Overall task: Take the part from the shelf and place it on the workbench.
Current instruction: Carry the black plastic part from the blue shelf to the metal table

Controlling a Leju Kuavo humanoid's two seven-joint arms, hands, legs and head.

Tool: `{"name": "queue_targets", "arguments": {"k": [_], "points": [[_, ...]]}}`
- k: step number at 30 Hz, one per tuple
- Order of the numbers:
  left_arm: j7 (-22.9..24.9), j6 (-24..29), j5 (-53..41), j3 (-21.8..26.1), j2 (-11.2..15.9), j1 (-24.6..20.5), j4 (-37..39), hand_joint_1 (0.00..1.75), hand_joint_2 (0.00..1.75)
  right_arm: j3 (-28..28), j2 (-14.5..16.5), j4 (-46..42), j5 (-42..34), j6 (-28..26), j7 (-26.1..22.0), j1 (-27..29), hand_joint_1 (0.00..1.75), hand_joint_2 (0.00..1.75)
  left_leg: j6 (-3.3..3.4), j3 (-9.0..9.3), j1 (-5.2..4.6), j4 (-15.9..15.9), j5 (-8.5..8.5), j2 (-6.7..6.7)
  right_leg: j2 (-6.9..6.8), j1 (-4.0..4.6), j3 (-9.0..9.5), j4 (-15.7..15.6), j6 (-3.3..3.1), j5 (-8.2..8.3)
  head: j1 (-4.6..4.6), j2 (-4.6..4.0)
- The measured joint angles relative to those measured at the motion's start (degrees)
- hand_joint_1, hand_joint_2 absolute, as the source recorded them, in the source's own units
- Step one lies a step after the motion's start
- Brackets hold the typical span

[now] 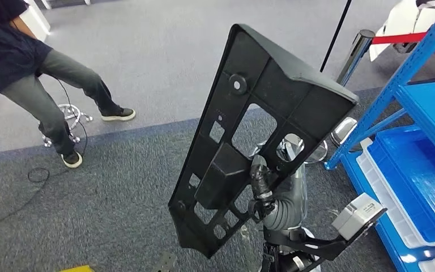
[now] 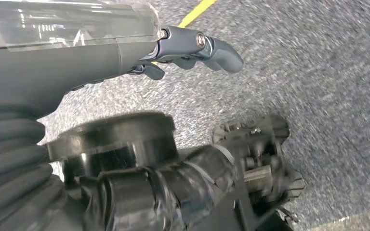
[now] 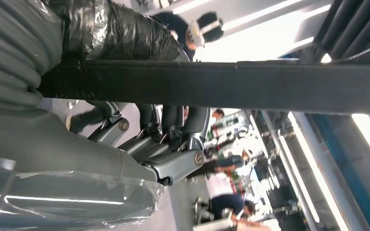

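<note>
I see the part (image 1: 260, 136), a long black moulded panel with cut-outs, standing tilted at frame centre, clear of the blue shelf (image 1: 425, 107) at right. My right hand (image 1: 259, 184) clasps its lower middle. Judged stiff, light, top-heavy; support needed low. Left hand (image 2: 192, 48) hangs released

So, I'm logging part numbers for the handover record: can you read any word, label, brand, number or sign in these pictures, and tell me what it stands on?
No readable text.
Black plastic part, held by the right hand: a faint row of marks beside a cutout, too small to read.
Blue shelf and its blue trays: no label.
Red belt on its post: plain.
Left hand over carpet with a yellow line: no lettering.
</note>
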Motion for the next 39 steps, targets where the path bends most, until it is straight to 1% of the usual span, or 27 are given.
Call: {"name": "queue_targets", "arguments": {"k": [1, 2, 3, 4, 5, 6, 8, 10, 12, 13, 15, 17, 18, 19, 20, 22, 24, 26, 28, 30, 32, 33, 34, 35, 36, 37, 39], "points": [[-0.01, 0.01, 0.02, 0.00, 0.00, -0.06, -0.01, 0.00, 1.75, 0.00, 0.01, -0.01, -0.03, 0.00, 0.01, 0.04, 1.71, 1.75, -0.41, -1.55, 0.07, 3.16, -1.49, 1.87, -0.74, 0.06, 0.24, -0.11, -0.12, -0.11, -0.25, 0.00], [-0.01, 0.03, 0.07, 0.00, 0.01, -0.15, -0.01, 0.00, 1.75, 0.00, 0.01, -0.03, -0.07, -0.01, 0.03, 0.09, 1.71, 1.75, -0.76, -3.47, 0.31, 6.77, -2.97, 3.03, -1.53, 0.07, 0.38, -0.13, -0.22, -0.25, -0.45, 0.00], [-0.01, 0.04, 0.15, 0.00, 0.01, -0.21, -0.01, 0.00, 1.75, 0.00, 0.01, -0.03, -0.14, -0.01, 0.05, 0.13, 1.71, 1.75, -1.04, -5.13, 0.55, 9.77, -3.87, 3.62, -2.30, 0.08, 0.49, -0.12, -0.27, -0.41, -0.41, 0.00], [-0.01, 0.06, 0.26, 0.00, 0.02, -0.19, -0.01, 0.00, 1.75, 0.00, 0.01, 0.00, -0.23, -0.01, 0.08, 0.14, 1.71, 1.75, -1.25, -5.98, 0.74, 11.12, -3.82, 3.92, -3.03, 0.04, 0.60, -0.10, -0.25, -0.57, -0.45, 0.00], [-0.01, 0.07, 0.37, 0.00, 0.03, -0.14, -0.01, 0.00, 1.75, 0.00, 0.01, 0.04, -0.31, -0.01, 0.09, 0.09, 1.71, 1.75, -1.38, -5.68, 0.90, 10.26, -2.68, 4.16, -3.70, 0.00, 0.78, -0.10, -0.16, -0.75, -0.44, 0.00], [0.00, 0.07, 0.46, 0.00, 0.04, -0.10, -0.01, 0.00, 1.75, 0.00, 0.01, 0.09, -0.38, -0.01, 0.10, 0.01, 1.71, 1.75, -1.43, -4.21, 1.02, 7.28, -0.72, 4.63, -4.34, -0.06, 1.06, -0.09, -0.03, -0.95, -0.45, 0.00], [-0.01, 0.07, 0.54, 0.00, 0.06, -0.18, -0.01, 0.00, 1.75, 0.00, 0.03, 0.19, -0.45, -0.01, 0.10, -0.26, 1.71, 1.75, -1.15, -0.23, 0.76, -0.46, 2.41, 7.07, -5.50, 0.08, 1.69, -0.15, 0.42, -1.42, -0.43, 0.00], [-0.01, 0.07, 0.54, 0.00, 0.05, -0.36, -0.01, 0.00, 1.75, 0.00, 0.04, 0.23, -0.46, -0.01, 0.10, -0.52, 1.71, 1.75, -0.33, 1.48, 0.25, -3.97, 2.98, 8.54, -6.41, 0.41, 2.11, -0.36, 0.99, -1.71, -0.35, 0.00], [-0.01, 0.09, 0.54, 0.00, 0.07, -0.33, -0.01, 0.00, 1.75, 0.00, 0.06, 0.27, -0.48, -0.01, 0.10, -0.71, 1.71, 1.75, 0.58, 1.46, 0.06, -4.18, 2.89, 7.44, -7.35, 0.59, 2.57, -0.77, 1.66, -1.88, -0.32, 0.00], [0.00, 0.11, 0.55, 0.00, 0.07, -0.22, -0.01, 0.00, 1.75, 0.00, 0.06, 0.31, -0.48, 0.00, 0.11, -0.82, 1.71, 1.75, 0.93, 1.65, 0.18, -4.45, 2.94, 6.84, -7.27, 0.48, 2.79, -0.76, 2.03, -2.13, -0.31, 0.00], [0.00, 0.13, 0.57, -0.01, 0.08, -0.21, -0.02, 0.00, 1.75, 0.00, 0.07, 0.40, -0.47, 0.00, 0.07, -1.04, 1.71, 1.75, 1.73, 2.26, 0.46, -5.08, 3.12, 5.64, -5.01, 0.26, 2.16, 1.37, 2.46, -3.62, -0.05, 0.00], [0.00, 0.13, 0.57, -0.02, 0.07, -0.43, -0.03, 0.00, 1.75, 0.00, 0.04, 0.61, -0.48, -0.04, 0.08, -1.04, 1.71, 1.75, 2.36, 2.49, 0.51, -5.23, 3.13, 4.32, -2.15, 0.34, -1.36, 8.17, 2.35, -6.69, 0.36, 0.00], [0.00, 0.13, 0.56, -0.02, 0.07, -0.50, -0.03, 0.00, 1.75, 0.00, 0.01, 0.76, -0.50, -0.06, 0.10, -0.96, 1.71, 1.75, 2.63, 2.49, 0.45, -5.17, 3.08, 3.55, -1.57, 0.44, -3.68, 12.11, 2.26, -8.00, 0.48, 0.00], [0.00, 0.13, 0.57, -0.02, 0.07, -0.48, -0.03, 0.00, 1.75, 0.00, -0.01, 0.93, -0.51, -0.08, 0.13, -0.88, 1.71, 1.75, 2.69, 2.50, 0.39, -5.07, 3.02, 2.69, -1.32, 0.52, -5.54, 14.86, 2.21, -8.43, 0.52, 0.00], [0.00, 0.13, 0.57, -0.02, 0.07, -0.41, -0.03, 0.00, 1.75, 0.00, -0.03, 1.06, -0.52, -0.08, 0.13, -0.84, 1.71, 1.75, 2.71, 2.50, 0.34, -4.92, 2.92, 1.81, -1.21, 0.56, -6.43, 15.46, 2.17, -7.62, 0.53, 0.00], [0.00, 0.13, 0.58, -0.02, 0.07, -0.30, -0.03, 0.00, 1.75, 0.00, -0.04, 1.18, -0.53, -0.08, 0.11, -0.90, 1.71, 1.75, 2.55, 2.51, 0.35, -4.44, 2.63, 0.21, -0.73, 0.48, -5.21, 10.75, 2.00, -3.51, 0.53, 0.00], [0.01, 0.12, 0.61, -0.02, 0.06, -0.37, -0.03, 0.00, 1.75, 0.00, -0.03, 1.32, -0.58, -0.03, 0.10, -1.04, 1.71, 1.75, 2.03, 2.17, 0.26, -3.62, 2.16, -1.24, 1.76, 0.20, -2.65, 4.17, 1.77, -0.62, 0.55, 0.00], [0.07, 0.08, 0.74, -0.02, 0.08, -0.42, -0.03, 0.00, 1.75, 0.00, -0.02, 1.51, -0.71, 0.18, 0.13, -1.13, 1.71, 1.75, 1.24, 1.58, 0.39, -3.20, 1.98, -2.49, 3.47, 0.18, -1.52, 1.39, 1.48, -0.31, 0.61, 0.00], [0.25, 0.02, 0.91, -0.02, 0.18, -0.28, -0.03, 0.00, 1.75, 0.01, 0.04, 1.64, -0.85, 0.47, 0.15, -1.35, 1.71, 1.75, 0.47, 1.25, 0.66, -3.43, 2.19, -3.47, 2.40, 0.20, -1.27, 1.00, 0.90, -0.15, 0.68, 0.00], [0.50, -0.01, 0.93, -0.03, 0.20, -0.10, -0.07, 0.00, 1.75, 0.10, 0.23, 1.81, -0.95, 0.57, 0.07, -1.69, 1.71, 1.75, -0.20, 0.57, 0.46, -2.05, 1.37, -1.62, 1.06, -0.07, -0.75, 0.48, 0.28, 0.02, 0.14, 0.00], [0.79, -0.03, 0.85, -0.04, 0.13, -0.24, -0.11, 0.00, 1.75, 0.19, 0.40, 1.97, -0.90, 0.50, -0.03, -1.81, 1.71, 1.75, -0.83, -2.12, 0.42, 3.52, -1.37, 2.03, -0.42, 0.01, -0.36, 0.20, -0.12, -0.08, -0.54, 0.00], [0.93, -0.16, 0.76, -0.05, 0.12, -0.35, -0.13, 0.00, 1.75, 0.20, 0.45, 2.06, -0.54, 0.45, -0.08, -1.73, 1.71, 1.75, -1.10, -4.03, 0.58, 7.12, -2.79, 3.12, -1.28, 0.11, -0.29, 0.19, -0.27, -0.19, -0.72, 0.00], [1.09, -0.44, 0.61, -0.07, 0.12, -0.40, -0.13, 0.00, 1.75, 0.20, 0.46, 2.15, 0.11, 0.42, -0.03, -1.60, 1.71, 1.75, -1.27, -5.60, 0.71, 9.96, -3.64, 3.70, -2.08, 0.19, -0.23, 0.20, -0.35, -0.30, -0.70, 0.00], [1.26, -0.88, 0.34, -0.14, 0.13, -0.36, -0.14, 0.00, 1.75, 0.20, 0.47, 2.22, 1.17, 0.40, 0.15, -1.40, 1.71, 1.75, -1.35, -6.30, 0.79, 11.11, -3.56, 3.96, -2.81, 0.22, -0.13, 0.21, -0.37, -0.44, -0.73, 0.00], [1.45, -1.44, -0.03, -0.24, 0.15, -0.28, -0.14, 0.00, 1.75, 0.20, 0.48, 2.23, 2.45, 0.39, 0.47, -1.16, 1.71, 1.75, -1.34, -5.92, 0.83, 10.24, -2.56, 4.11, -3.47, 0.22, 0.03, 0.22, -0.34, -0.59, -0.73, 0.00], [1.62, -2.02, -0.41, -0.32, 0.16, -0.22, -0.14, 0.00, 1.75, 0.20, 0.49, 2.11, 3.82, 0.38, 0.98, -0.87, 1.71, 1.75, -1.23, -4.44, 0.84, 7.46, -0.89, 4.29, -4.05, 0.23, 0.26, 0.22, -0.27, -0.77, -0.74, 0.00], [1.64, -3.05, -1.30, -0.47, 0.20, -0.23, -0.15, 0.00, 1.75, 0.06, 0.48, 1.27, 6.76, 0.34, 2.40, 0.04, 1.71, 1.75, -0.66, -0.41, 0.56, 0.07, 1.85, 5.72, -5.13, 0.35, 0.87, 0.15, 0.04, -1.19, -0.71, 0.00]]}}
